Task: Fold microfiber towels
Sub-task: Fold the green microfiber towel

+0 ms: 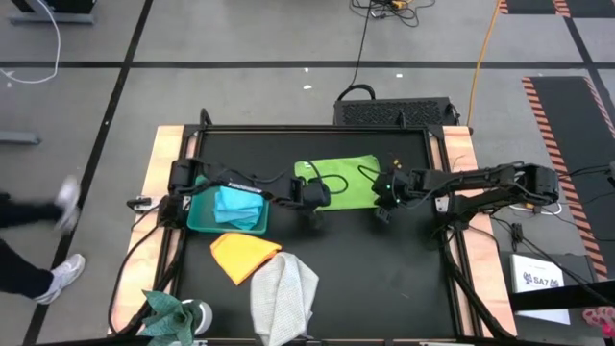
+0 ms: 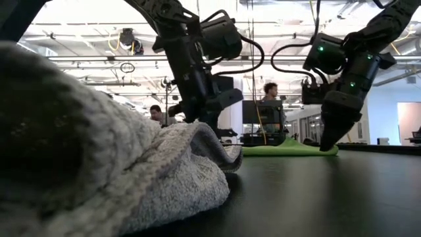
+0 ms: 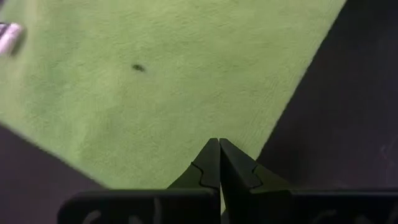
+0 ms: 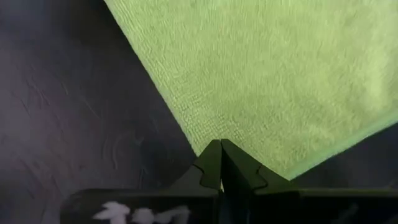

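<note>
Towel point(image 1: 338, 179) between both grippers

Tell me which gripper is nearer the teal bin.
Left. The left gripper is at the lime green towel's near-left corner, a short way from the teal bin; the right gripper is at the towel's near-right corner, farther off.

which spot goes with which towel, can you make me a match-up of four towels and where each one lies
Things:
1. lime green towel
2. light blue towel
3. orange-yellow towel
4. light grey towel

Places:
A. inside the teal bin
B. spread flat between the two grippers
C. at the table's near edge, crumpled
D. on the mat just in front of the bin

Pairs: 1-B, 2-A, 3-D, 4-C
</note>
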